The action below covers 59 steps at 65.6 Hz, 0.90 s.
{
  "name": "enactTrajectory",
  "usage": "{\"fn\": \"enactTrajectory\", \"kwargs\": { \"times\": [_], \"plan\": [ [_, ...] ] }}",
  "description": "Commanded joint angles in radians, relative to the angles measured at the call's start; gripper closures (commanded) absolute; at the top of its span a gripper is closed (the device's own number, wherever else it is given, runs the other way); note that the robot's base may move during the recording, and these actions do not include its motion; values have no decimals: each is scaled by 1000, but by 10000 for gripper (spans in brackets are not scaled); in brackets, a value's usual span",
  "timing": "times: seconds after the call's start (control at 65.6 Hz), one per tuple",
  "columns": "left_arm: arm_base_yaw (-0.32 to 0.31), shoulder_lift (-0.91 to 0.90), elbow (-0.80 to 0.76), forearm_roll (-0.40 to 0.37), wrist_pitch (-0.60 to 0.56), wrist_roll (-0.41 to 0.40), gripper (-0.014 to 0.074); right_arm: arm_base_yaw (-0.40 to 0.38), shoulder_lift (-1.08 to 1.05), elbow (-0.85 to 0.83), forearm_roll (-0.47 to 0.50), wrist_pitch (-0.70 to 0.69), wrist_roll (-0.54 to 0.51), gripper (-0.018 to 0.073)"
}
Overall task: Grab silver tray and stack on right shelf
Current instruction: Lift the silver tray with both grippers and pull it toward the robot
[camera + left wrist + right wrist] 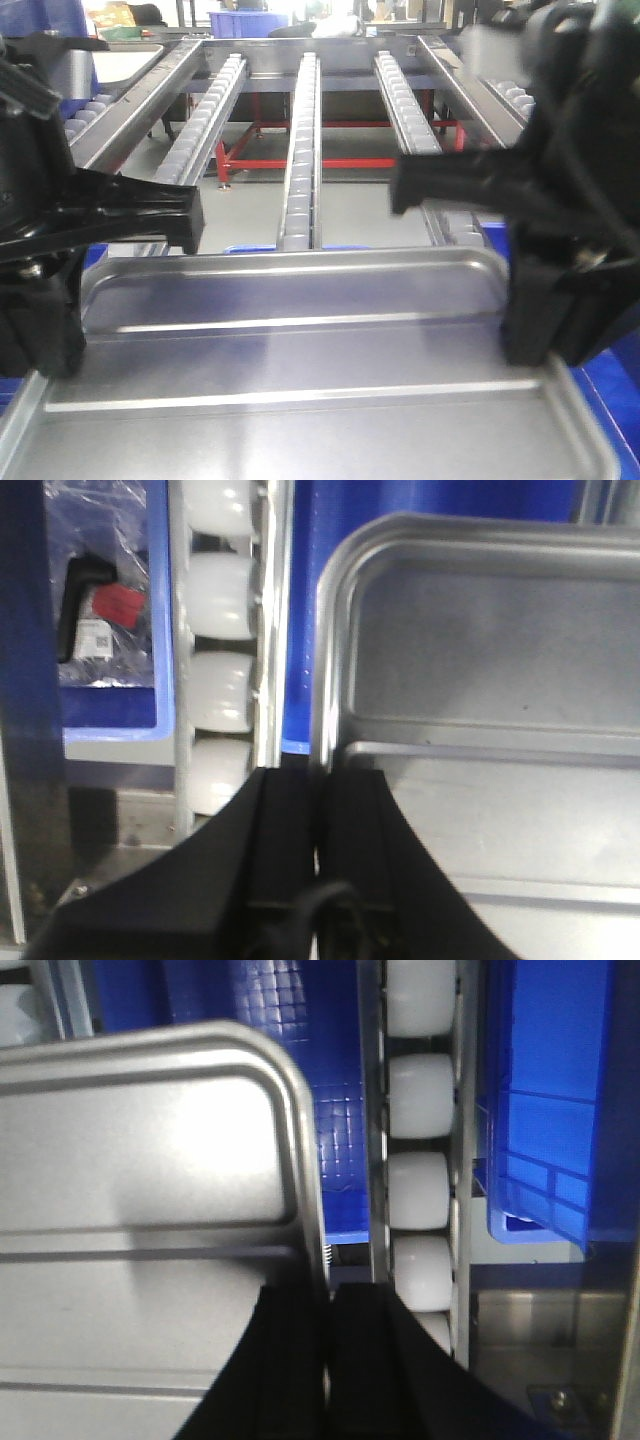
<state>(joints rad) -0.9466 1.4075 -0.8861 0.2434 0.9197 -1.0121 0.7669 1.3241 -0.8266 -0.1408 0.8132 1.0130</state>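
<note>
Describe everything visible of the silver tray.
The silver tray is shiny metal, rectangular, with rounded corners, a low raised rim and two long ridges across its empty base. It is held roughly level before the roller shelf; the left claw and right claw each pinch a side rim.

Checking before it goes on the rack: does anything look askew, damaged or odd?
Nothing stands out. The silver tray is empty and undented, its side rims pinched by the left gripper and right gripper; the right shelf ahead looks intact.
</note>
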Motion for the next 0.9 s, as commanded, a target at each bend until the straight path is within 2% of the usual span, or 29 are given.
{"fn": "enactTrajectory", "kwargs": {
  "times": [0.0,0.091,0.32,0.457,0.549,0.61,0.686,0.884],
  "plan": [
    [-27,-36,-21,-32,-7,8,688,16,-82,-2,-5,-20,34,501],
    [-56,-49,-3,-50,-8,8,688,54,-127,29,-14,-3,77,501],
    [-115,-120,13,-57,36,-41,689,189,-160,60,-129,106,245,501],
    [-156,-164,50,-40,53,-93,689,261,-160,60,-133,98,301,501],
    [-197,-197,83,-20,56,-155,689,297,-160,60,-133,100,322,501],
    [-221,-219,99,-8,60,-186,689,314,-160,60,-139,100,336,501],
    [-235,-234,102,6,81,-186,689,321,-160,60,-149,100,345,501],
    [-237,-241,96,26,98,-186,689,321,-159,60,-158,103,345,501]
  ]
}}
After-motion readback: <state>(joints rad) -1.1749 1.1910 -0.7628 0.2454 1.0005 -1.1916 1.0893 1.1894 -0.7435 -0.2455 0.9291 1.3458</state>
